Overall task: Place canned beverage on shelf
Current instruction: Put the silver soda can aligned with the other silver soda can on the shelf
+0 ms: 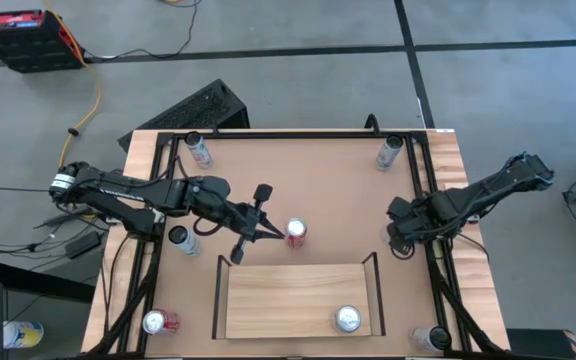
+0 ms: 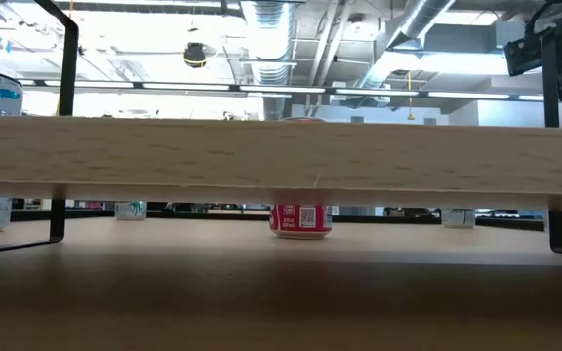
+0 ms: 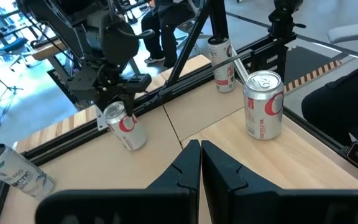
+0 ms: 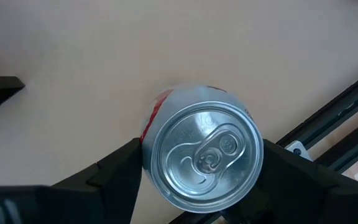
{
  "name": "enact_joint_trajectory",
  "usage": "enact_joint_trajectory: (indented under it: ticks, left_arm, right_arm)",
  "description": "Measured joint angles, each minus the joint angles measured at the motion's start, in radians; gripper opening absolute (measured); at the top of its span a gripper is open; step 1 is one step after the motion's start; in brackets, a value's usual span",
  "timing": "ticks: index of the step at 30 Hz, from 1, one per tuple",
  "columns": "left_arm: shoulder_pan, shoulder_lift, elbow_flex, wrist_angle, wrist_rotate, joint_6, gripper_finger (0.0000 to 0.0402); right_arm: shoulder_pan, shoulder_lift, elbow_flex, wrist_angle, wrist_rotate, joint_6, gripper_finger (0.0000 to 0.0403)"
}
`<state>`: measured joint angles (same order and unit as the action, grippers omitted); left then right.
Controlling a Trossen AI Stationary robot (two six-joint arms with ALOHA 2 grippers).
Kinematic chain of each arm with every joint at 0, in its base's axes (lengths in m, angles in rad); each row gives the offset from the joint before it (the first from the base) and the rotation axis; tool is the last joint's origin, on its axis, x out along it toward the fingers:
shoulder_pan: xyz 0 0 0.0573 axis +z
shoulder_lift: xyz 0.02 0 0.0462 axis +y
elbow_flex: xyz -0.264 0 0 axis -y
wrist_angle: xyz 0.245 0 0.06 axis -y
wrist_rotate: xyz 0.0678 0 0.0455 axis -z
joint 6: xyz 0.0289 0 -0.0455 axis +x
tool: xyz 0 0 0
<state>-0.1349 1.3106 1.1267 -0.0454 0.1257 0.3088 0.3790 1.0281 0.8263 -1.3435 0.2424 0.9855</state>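
A red can (image 1: 296, 232) stands upright on the brown tabletop, just beyond the shelf (image 1: 298, 300); it also shows in the low view. The shelf is a pale wood board with black end rails, and a silver can (image 1: 348, 319) stands on it. My left gripper (image 1: 271, 234) is shut and empty, its tips close to the red can's left side but apart from it. My right gripper (image 1: 400, 238) is at the tabletop's right side, shut on a silver-and-red can (image 4: 201, 155). My right gripper pinches the can's side wall (image 4: 146, 155) between its two fingers, one on each side, coming from above. In the left wrist view the can (image 3: 124, 124) tilts below the fingers. Whether its lower end rests on the table, I cannot tell.
Several more cans stand around the tabletop: far left (image 1: 199, 150), far right (image 1: 388, 153), left (image 1: 183, 238), near left (image 1: 158, 322), near right (image 1: 430, 338). A black frame (image 1: 298, 133) borders the tabletop. In the low view the shelf board (image 2: 281, 161) spans the picture.
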Motion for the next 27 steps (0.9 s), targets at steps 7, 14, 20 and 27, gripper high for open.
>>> enact_joint_trajectory:
  ticks: [7, 14, 20, 27]
  left_arm:
    - [0.000, 0.000, 0.000, -0.003, 0.000, 0.003, 0.0000]
    - [0.000, 0.000, 0.000, -0.007, 0.000, 0.000, 0.0000]
    - [0.000, 0.000, 0.000, -0.013, 0.000, -0.018, 0.0000]
    - [0.000, 0.000, 0.000, -0.034, 0.000, -0.022, 0.0000]
  right_arm:
    - [-0.027, 0.001, 0.089, -0.004, 0.049, -0.067, 0.0305]
    - [-0.134, 0.023, 0.220, 0.042, 0.124, -0.244, 0.0305]
    - [-0.210, 0.119, 0.386, 0.132, 0.127, -0.461, 0.0305]
    - [-0.179, 0.333, 0.595, 0.136, 0.052, -0.605, 0.0305]
